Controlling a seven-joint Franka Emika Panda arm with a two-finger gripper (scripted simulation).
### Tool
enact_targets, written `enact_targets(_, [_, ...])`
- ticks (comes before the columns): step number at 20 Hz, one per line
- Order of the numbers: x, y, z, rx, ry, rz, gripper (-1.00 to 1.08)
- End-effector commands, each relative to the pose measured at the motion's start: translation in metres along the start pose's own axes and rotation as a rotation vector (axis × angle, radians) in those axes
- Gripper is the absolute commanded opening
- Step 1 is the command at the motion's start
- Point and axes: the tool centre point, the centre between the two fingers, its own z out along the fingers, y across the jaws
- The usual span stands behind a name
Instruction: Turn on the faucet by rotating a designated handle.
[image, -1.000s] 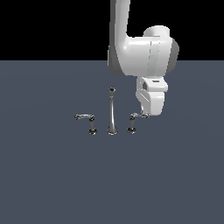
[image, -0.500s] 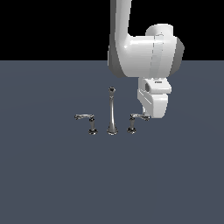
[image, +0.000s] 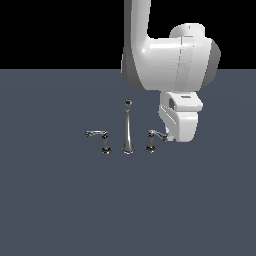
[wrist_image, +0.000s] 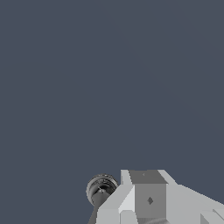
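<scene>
The chrome faucet shows in the exterior view as a tall thin spout (image: 128, 127) with a short post on each side. The designated handle (image: 151, 142) is the post on the exterior view's right, and its thin lever (image: 159, 134) points toward the hand. The twin post (image: 105, 145) has its lever pointing the other way. My gripper (image: 170, 136) hangs low just beyond the lever's tip, seemingly touching it. The white hand body hides the fingers. In the wrist view a round chrome post top (wrist_image: 101, 188) sits beside a white part of the gripper (wrist_image: 146, 197).
The faucet stands on a flat dark grey-blue surface (image: 60, 200). The thick white arm (image: 165, 55) rises above and behind the handle.
The hand has come lower and slightly toward the exterior view's right, ending at the tip of the right lever. The left faucet lever looks unmoved, but the right lever's tip now sits slightly lower.
</scene>
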Motion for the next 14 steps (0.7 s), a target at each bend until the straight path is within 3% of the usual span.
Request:
enact_targets(1, [-0.008, 0.01, 0.0, -0.007, -0.004, -0.007, -1.0])
enact_targets(3, [-0.002, 0.006, 0.0, -0.003, -0.001, 0.0, -1.0])
enact_targets(14, [-0.048, 0.028, 0.0, -0.007, -0.004, -0.006, -1.0])
